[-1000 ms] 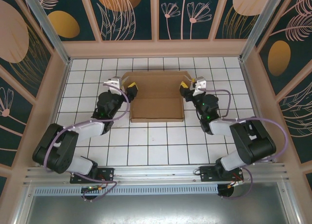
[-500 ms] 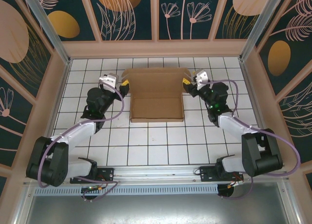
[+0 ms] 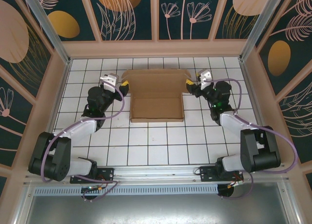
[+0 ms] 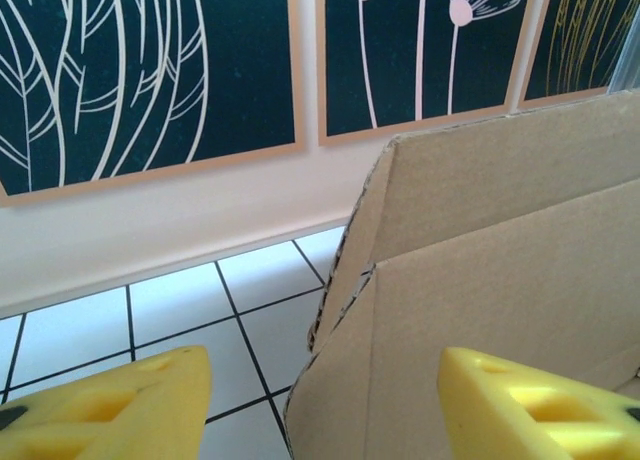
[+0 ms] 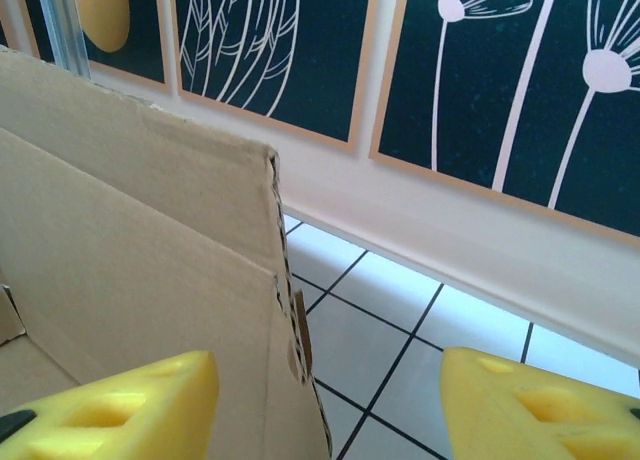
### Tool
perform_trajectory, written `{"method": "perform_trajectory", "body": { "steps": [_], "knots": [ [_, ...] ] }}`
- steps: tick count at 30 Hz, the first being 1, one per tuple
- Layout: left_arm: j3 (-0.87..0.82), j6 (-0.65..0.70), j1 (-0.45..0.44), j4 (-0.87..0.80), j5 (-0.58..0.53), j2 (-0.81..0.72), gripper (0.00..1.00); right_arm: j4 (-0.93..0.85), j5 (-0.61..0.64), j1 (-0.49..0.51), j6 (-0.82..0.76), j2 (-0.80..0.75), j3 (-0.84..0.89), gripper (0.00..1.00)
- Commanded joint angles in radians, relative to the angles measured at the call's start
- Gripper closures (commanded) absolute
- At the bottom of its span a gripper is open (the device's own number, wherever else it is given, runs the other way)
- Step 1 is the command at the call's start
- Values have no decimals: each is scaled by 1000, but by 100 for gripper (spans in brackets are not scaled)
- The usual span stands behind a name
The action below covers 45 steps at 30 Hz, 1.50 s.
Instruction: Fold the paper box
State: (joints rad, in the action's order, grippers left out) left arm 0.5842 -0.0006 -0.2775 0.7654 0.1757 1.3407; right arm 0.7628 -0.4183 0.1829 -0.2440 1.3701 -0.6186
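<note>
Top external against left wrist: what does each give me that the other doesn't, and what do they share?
Top external gives the layout: the whole paper box, front panel flat on the tiled table, rear part raised, with the left hand and right hand at its two rear corners. Left wrist gives the close-up: the box's ragged left edge and crease standing between the open yellow fingers; contact cannot be told. Shared: brown cardboard, white tiles, floral wall panels.

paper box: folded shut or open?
Open, partly folded. The paper box has a panel upright in both wrist views; its near panel lies flat.
</note>
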Motion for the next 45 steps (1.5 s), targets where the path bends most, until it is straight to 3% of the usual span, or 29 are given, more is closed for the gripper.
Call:
{"method": "perform_trajectory", "body": {
  "steps": [1, 6, 10, 16, 26, 28, 32, 35, 39, 45],
  "knots": [
    [-27, -60, 7, 108, 42, -41, 39, 112, -113, -1, 97, -58, -3, 38],
    [-35, -122, 7, 131, 29, -81, 34, 145, -57, -31, 217, -98, -1, 40],
    [-45, -50, 9, 70, 8, -63, 38, 89, -87, -36, 135, -76, 36, 41],
    [-44, -58, 27, 89, 41, 49, 43, 12, -118, -35, 94, 31, 1, 40],
    [102, 14, 28, -36, 111, 125, 49, -223, -99, 8, -17, 119, -179, 54],
    [122, 21, 28, -61, 123, 142, 52, -252, -97, 13, -32, 125, -198, 59],
    [139, 36, 29, -96, 145, 161, 72, -319, -60, 33, -72, 133, -230, 75],
    [140, 50, 28, -117, 140, 161, 80, -374, -22, 51, -102, 139, -249, 80],
    [138, 48, 29, -129, 134, 152, 82, -430, 10, 64, -127, 145, -266, 77],
    [135, 47, 29, -146, 109, 137, 76, -443, 16, 64, -123, 136, -265, 72]
  ]
}}
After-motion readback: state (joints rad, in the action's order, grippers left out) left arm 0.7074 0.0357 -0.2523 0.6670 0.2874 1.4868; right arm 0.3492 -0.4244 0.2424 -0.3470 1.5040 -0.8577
